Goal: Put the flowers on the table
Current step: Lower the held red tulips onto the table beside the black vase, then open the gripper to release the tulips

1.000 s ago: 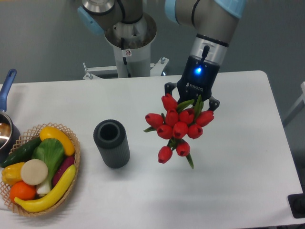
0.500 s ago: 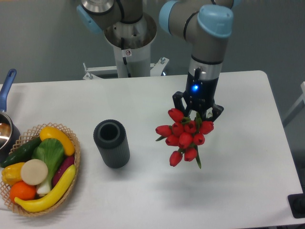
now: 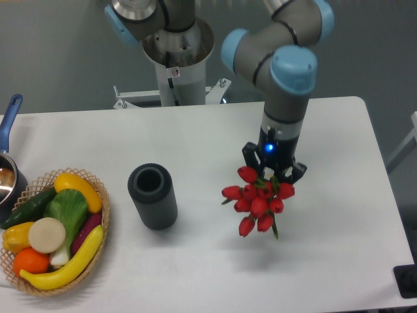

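Setting: grey floor and grey wall behind a large white rectangular table with rounded corners, smooth matte top.
Arm: grey UR5e arm with light-blue joint caps, reaching down from the far side over the right half of the table; blue light lit on the wrist.
Gripper: black two-finger gripper, pointed down, fingers clenched around the stems of the bunch.
Flowers: bunch of about ten red tulips with green stems and leaves, held at the stem end, heads hanging below and in front of the gripper, toward the near edge; contact with the tabletop cannot be told; faint shadow on the white surface underneath.
Cylinder: dark grey ribbed hollow cylinder, upright, open end up, near the middle of the table, well apart from the tulips on their left.
Basket: oval wicker basket at the near left corner, filled with yellow, green, orange, white and purple vegetables.
Pot: dark saucepan with a blue handle, at the left edge, partly cut off, just behind the basket.
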Robot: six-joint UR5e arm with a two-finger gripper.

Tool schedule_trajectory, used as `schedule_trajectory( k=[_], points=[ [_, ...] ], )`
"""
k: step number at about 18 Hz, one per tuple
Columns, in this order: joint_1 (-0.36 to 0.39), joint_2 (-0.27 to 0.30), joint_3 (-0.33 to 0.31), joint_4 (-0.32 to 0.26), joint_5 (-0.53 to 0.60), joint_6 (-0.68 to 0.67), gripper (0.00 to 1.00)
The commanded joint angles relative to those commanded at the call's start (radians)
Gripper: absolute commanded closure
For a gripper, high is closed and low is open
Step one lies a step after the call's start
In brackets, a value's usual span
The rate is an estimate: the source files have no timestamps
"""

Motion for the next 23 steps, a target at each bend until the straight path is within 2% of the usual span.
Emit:
schedule_trajectory(
  k=[5,9,10,11,14,18,20,23],
  points=[
    [-0.038,-0.069,0.037,0.006,-0.005,0.002,0.57],
    [-0.043,-0.077,0.041,0.006,-0.011,0.002,0.56],
    [-0.040,-0.071,0.049,0.005,-0.017,0.002,0.47],
    [-0.035,-0.063,0.051,0.005,-0.028,0.002,0.28],
    [-0.029,-0.046,0.052,0.006,-0.054,0.000,0.00],
    [-0.019,0.012,0.052,0.008,-0.074,0.002,0.00],
    [-0.022,0.035,0.090,0.005,-0.075,-0.012,0.00],
    [-0.028,0.026,0.106,-0.011,-0.077,0.006,0.00]
  ],
)
